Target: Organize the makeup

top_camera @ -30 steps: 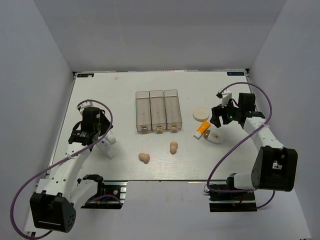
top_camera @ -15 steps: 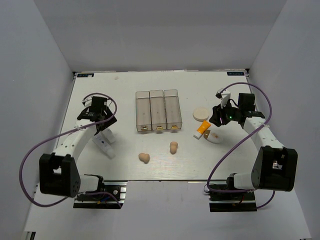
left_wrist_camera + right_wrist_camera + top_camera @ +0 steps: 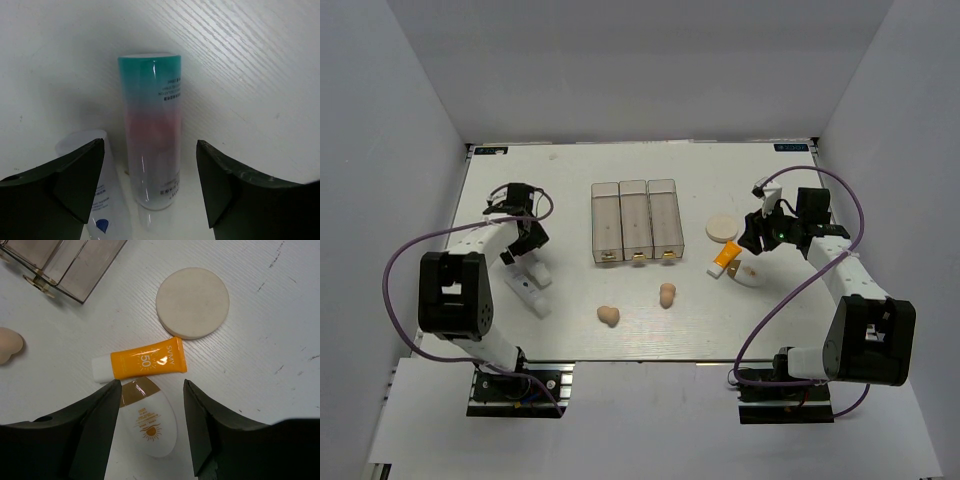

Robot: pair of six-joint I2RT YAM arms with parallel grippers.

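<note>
My left gripper (image 3: 525, 243) is open, its jaws either side of a white tube with a pink band and teal end (image 3: 151, 130), not touching it. A second white tube with a blue mark (image 3: 97, 200) lies beside it. Both tubes lie at the table's left (image 3: 532, 282). My right gripper (image 3: 755, 240) is open above the white oval bottle (image 3: 150, 427), next to the orange-white tube (image 3: 142, 362) and the round cream puff (image 3: 193, 302). Two beige sponges (image 3: 609, 316) (image 3: 667, 294) lie near the front. One sponge shows at the right wrist view's left edge (image 3: 9, 344).
The clear three-compartment box (image 3: 635, 220) stands at the table's middle, its corner in the right wrist view (image 3: 65, 265). Grey walls close in the left, right and back. The table's front edge runs just past the sponges.
My left gripper has come down and now sits over the two tubes. The right gripper has barely moved.
</note>
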